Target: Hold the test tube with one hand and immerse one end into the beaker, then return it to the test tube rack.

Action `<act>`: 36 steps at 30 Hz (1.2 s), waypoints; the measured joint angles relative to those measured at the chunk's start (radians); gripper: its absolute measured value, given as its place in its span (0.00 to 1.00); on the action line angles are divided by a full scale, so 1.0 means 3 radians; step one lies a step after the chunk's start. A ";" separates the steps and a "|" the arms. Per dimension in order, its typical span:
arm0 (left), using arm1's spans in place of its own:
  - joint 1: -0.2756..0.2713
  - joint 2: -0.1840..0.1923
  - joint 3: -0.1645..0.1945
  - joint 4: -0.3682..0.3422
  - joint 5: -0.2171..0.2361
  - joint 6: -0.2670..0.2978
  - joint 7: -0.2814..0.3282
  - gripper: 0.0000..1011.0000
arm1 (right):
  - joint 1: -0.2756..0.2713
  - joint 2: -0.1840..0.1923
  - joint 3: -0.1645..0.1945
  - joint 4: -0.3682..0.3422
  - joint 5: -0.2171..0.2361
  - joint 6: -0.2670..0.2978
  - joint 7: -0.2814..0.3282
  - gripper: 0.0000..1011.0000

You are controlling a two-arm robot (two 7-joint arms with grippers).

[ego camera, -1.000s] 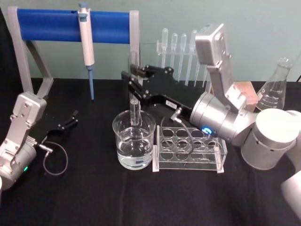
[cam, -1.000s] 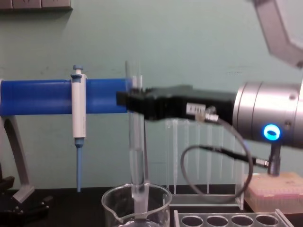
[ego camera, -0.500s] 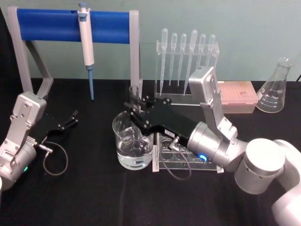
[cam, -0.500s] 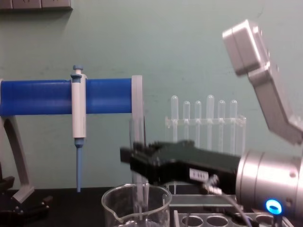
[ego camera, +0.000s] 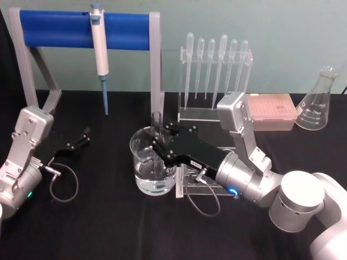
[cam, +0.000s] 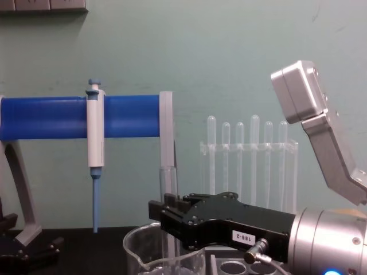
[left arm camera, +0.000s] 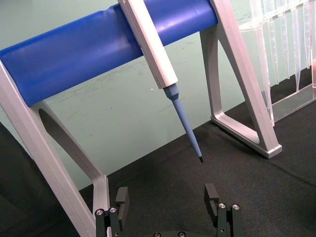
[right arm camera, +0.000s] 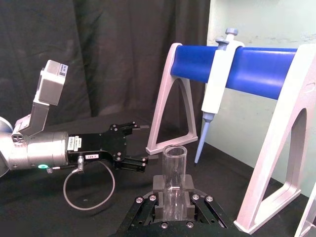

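In the head view the right gripper [ego camera: 157, 142] reaches over the beaker [ego camera: 140, 176] near the middle of the black table [ego camera: 108, 227], and the test tube [ego camera: 156, 119] runs down into the beaker. The right wrist view adds that the jaws clamp the upright tube from both sides. The left gripper [ego camera: 81, 136] lies near the table's left edge; its wrist view shows its fingers spread apart.

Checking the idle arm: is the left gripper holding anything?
No, the left gripper stands open with nothing between its fingers.
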 joint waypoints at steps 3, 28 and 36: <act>0.0000 0.0000 0.0000 0.0000 0.0000 0.0000 0.0000 0.99 | 0.0000 0.0001 0.0000 0.0000 0.0000 0.0000 0.0000 0.22; 0.0000 0.0000 0.0000 0.0000 0.0000 0.0000 0.0000 0.99 | 0.0005 0.0007 -0.0001 -0.0010 0.0006 0.0003 0.0000 0.22; 0.0000 0.0000 0.0000 0.0000 0.0000 0.0000 0.0000 0.99 | 0.0005 0.0007 -0.0001 -0.0010 0.0008 0.0005 0.0000 0.22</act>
